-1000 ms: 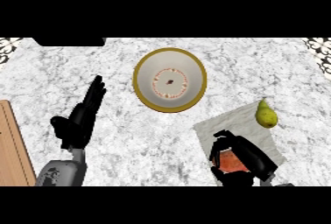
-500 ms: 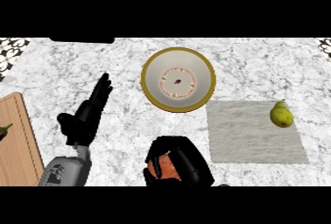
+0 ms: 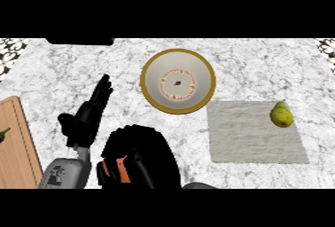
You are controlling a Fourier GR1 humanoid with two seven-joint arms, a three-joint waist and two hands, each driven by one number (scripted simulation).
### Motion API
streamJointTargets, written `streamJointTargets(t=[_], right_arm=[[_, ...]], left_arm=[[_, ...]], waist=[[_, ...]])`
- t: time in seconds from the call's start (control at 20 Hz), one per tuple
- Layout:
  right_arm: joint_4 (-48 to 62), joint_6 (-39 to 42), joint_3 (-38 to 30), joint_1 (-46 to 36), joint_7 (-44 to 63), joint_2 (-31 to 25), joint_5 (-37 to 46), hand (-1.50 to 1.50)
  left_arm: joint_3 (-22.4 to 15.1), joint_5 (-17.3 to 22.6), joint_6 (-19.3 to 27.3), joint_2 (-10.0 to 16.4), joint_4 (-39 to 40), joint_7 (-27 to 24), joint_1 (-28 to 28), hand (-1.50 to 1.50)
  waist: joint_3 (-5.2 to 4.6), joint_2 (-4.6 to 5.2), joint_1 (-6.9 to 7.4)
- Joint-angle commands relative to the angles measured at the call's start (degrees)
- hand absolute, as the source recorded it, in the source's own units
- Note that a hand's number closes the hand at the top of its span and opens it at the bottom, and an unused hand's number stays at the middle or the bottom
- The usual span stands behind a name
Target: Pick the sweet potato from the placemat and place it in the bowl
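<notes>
My right hand [image 3: 141, 155] is low in the head view, left of the grey placemat [image 3: 252, 133], with its fingers curled round the orange sweet potato [image 3: 119, 170], which shows only between the fingers. It sits just below the cream bowl [image 3: 178, 81] with a yellow rim, some way short of it. My left hand [image 3: 88, 117] rests open at the left, fingers straight and pointing up the counter.
A yellow-green pear [image 3: 282, 115] lies on the placemat's right edge. A wooden cutting board [image 3: 14, 146] lies along the left edge with a dark green item [image 3: 3, 134] on it. A dark object [image 3: 79, 41] sits at the counter's far edge.
My right hand has carried the sweet potato off the placemat and leftward, to below the bowl. The left hand has held its pose.
</notes>
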Motion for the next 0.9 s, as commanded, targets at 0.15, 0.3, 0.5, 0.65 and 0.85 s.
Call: streamJointTargets(t=[0.15,0.3,0.5,0.65,0.85], right_arm=[[2.3,1.7,-3.5,-23.9,25.1,0.1,3.0,1.50],[6.8,0.6,-4.7,-32.7,30.9,0.1,0.6,1.50],[12.2,1.7,-10.2,-42.1,34.2,0.1,-2.0,1.50],[18.4,-0.5,-8.5,-43.8,33.5,0.1,-2.8,1.50],[26.3,-0.6,-11.9,-46.3,29.3,0.1,-7.2,1.50]], left_arm=[[0.2,-0.4,-0.1,0.7,-1.5,0.0,0.6,0.00],[0.4,0.2,0.2,-0.5,0.2,-0.8,-0.2,0.00],[-0.5,-0.8,0.7,-0.8,-0.5,-0.7,1.2,0.00],[0.8,0.6,-1.0,0.5,-0.2,-0.8,0.5,0.00],[-0.7,-1.1,0.7,-1.2,-0.5,-2.4,2.3,0.00]], waist=[[-0.03,-0.13,0.40],[-0.02,0.21,0.40],[0.01,0.26,0.22],[0.03,0.42,0.03],[0.04,0.62,0.03]])
